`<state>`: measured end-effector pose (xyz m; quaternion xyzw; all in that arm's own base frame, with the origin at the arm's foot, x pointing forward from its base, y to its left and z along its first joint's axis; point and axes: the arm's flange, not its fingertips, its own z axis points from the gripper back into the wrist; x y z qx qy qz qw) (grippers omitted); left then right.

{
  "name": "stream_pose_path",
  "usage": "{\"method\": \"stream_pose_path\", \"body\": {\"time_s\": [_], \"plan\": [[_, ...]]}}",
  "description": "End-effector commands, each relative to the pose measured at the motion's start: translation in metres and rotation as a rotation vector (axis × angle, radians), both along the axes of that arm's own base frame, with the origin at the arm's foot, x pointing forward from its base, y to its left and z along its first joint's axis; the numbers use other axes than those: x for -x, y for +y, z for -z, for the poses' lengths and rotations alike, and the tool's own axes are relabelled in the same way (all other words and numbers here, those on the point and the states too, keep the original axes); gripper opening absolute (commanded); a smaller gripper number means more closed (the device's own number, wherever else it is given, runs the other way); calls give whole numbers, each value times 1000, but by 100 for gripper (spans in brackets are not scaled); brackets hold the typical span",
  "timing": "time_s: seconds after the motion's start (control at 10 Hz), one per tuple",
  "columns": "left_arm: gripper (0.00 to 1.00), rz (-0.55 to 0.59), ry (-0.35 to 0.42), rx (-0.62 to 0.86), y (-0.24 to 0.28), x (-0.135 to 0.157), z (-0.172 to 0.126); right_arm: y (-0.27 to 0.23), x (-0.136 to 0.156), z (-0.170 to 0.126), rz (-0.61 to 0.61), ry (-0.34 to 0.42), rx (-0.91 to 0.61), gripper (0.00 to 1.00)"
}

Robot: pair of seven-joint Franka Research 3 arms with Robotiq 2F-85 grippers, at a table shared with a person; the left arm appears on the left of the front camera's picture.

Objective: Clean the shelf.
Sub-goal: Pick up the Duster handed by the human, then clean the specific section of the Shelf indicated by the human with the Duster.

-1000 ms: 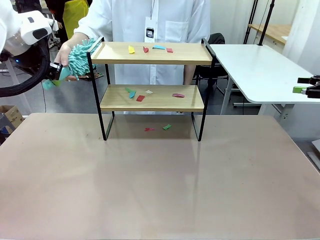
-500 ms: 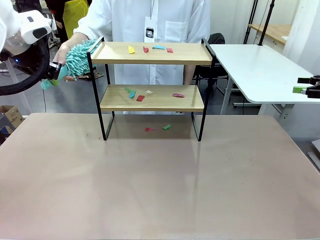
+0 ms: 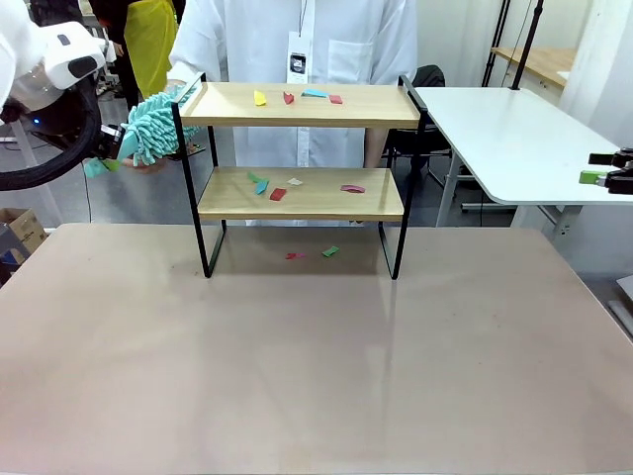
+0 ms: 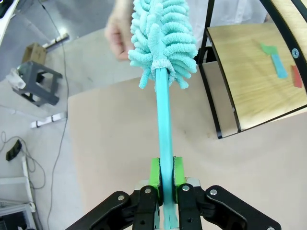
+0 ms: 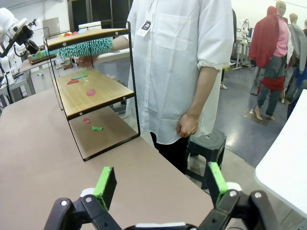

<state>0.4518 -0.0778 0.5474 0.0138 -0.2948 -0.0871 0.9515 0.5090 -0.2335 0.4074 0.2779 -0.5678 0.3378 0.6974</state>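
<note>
A large beige tabletop (image 3: 316, 376) fills the foreground, with a white table (image 3: 514, 139) beside it at the right. Beyond lie a grey floor (image 5: 242, 143), a black stool (image 5: 207, 142), a cardboard box (image 3: 18, 232) and black stand poles (image 3: 527, 45) under even indoor light

left arm (image 3: 57, 61): enters from upper left, raised, white wrist angled in toward centre
left claw (image 4: 165, 171): green pads clamped tight on the thin teal handle of the duster (image 4: 163, 33), handle running straight out between them
right claw (image 5: 160, 184): jaws wide apart, nothing between the pads; sits level at far right, fingers pointing inward
</note>
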Motion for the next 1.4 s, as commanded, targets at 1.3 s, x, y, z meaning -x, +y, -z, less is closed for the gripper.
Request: {"method": "stream_pose_path", "body": {"time_s": [1.3], "plan": [[13, 411, 240, -331, 108, 106, -97, 2, 0, -3, 1, 6, 9, 100]]}}
